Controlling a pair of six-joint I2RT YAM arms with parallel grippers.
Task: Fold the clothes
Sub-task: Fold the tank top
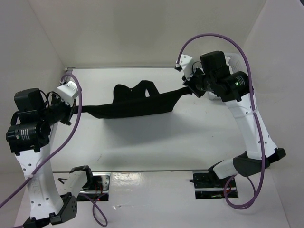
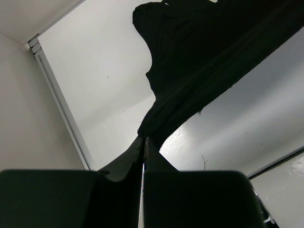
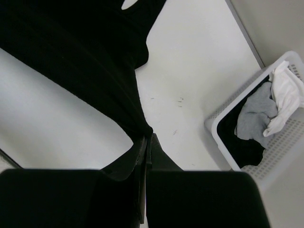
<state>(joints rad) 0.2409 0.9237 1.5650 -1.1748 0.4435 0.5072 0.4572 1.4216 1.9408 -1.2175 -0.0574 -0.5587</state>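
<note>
Black top (image 1: 135,105) strung in a band above the table (image 1: 142,152), held at 2 ends. Left gripper (image 1: 73,110) over the table's left edge, fingers pinched tight on one end. Right gripper (image 1: 188,90) toward the table's far right, clamped on the other. Basket (image 3: 214,124) beside the table: grey garment (image 3: 254,118), white garment (image 3: 285,92) inside.

Black top (image 3: 71,57), basket (image 3: 212,125) partly off-frame

black top (image 2: 204,61): stretches up and rightward from the fingertips
left gripper (image 2: 143,145): clamped on its corner
table (image 2: 104,85): white, beneath
</note>
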